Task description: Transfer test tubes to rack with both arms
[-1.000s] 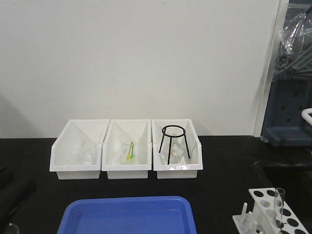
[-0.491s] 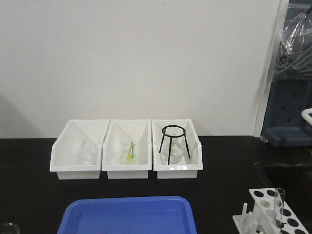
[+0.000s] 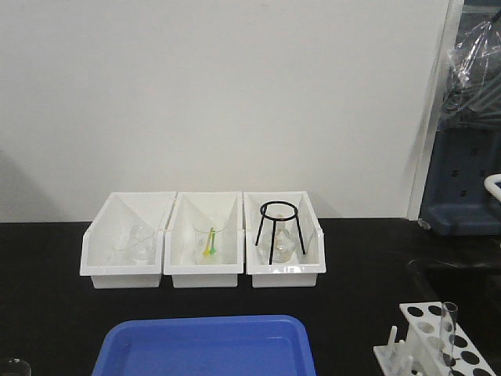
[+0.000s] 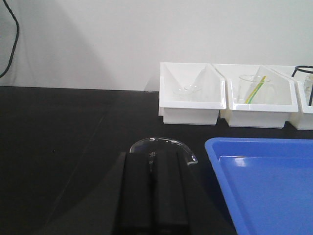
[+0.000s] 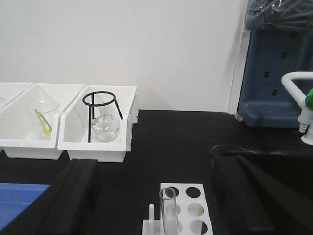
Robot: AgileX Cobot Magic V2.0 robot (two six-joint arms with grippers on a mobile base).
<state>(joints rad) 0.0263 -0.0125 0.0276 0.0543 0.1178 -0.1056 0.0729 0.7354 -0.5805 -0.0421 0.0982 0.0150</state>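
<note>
The white rack (image 3: pixel 462 354) stands at the front right corner of the black table, and one clear test tube (image 3: pixel 448 323) is upright in it. In the right wrist view the same test tube (image 5: pixel 168 211) rises from the rack (image 5: pixel 195 209), just below and between the spread fingers. My right gripper (image 5: pixel 155 164) is open with nothing between its fingers. The black fingers of my left gripper (image 4: pixel 154 155) are pressed together, shut and holding nothing I can see. A clear beaker (image 4: pixel 164 145) stands right beyond their tips. Neither arm shows in the front view.
A blue tray (image 3: pixel 207 345) lies at the front centre, right of the left gripper (image 4: pixel 264 186). Three white bins (image 3: pixel 203 270) line the back, holding beakers, a flask and a black ring stand (image 3: pixel 278 231). A sink edge (image 3: pixel 458 270) and white tap (image 5: pixel 298 93) lie to the right.
The dark left arm seen at the front view's lower left a second ago has gone out of that view, baring a beaker rim there. The rack and tube have not moved.
</note>
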